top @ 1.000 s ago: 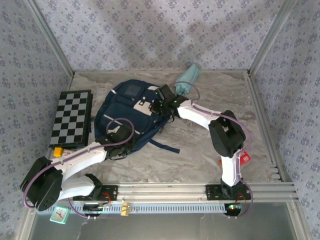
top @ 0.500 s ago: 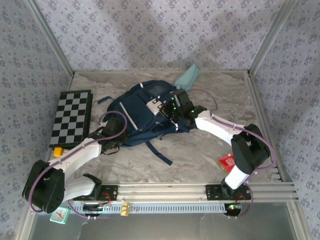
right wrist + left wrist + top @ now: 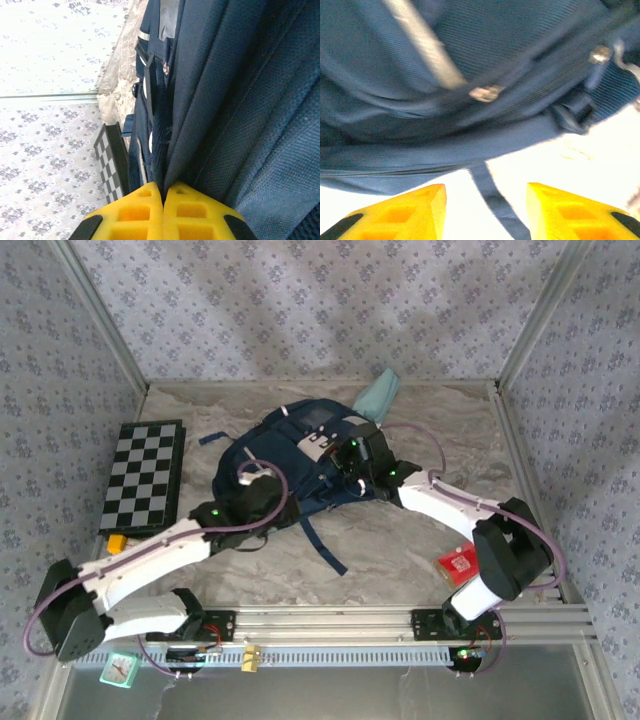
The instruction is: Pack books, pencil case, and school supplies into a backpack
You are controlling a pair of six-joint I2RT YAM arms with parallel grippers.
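At the middle of the tabletop (image 3: 400,535), toward the back, lies the backpack (image 3: 285,445). It looks zipped shut, so your step now is most likely to get it open before anything goes in. Your right hand (image 3: 163,192) is closed, its tips pressed together on what looks like a fold of the bag's cloth at its right side. Hold that pinch firm, so the zip line is taut when you pull. Your left hand (image 3: 485,205) hovers just in front of the bag's near edge, fingers apart and gripping nothing. A loose strap (image 3: 487,192) lies on the tabletop below the gap; close there and you will likely catch it. Aim instead for the metal zip pull (image 3: 487,93), above centre in the left wrist view. Come in square, close fully on it, then draw it along the seam and away from the right hand, not upward, since the soft bag will probably lift or slide. The pencil case (image 3: 378,392) lies just behind the bag at upper right, and the red packet (image 3: 457,564) at lower right, beside the right arm. Ignore the checkered board (image 3: 143,476) at left.
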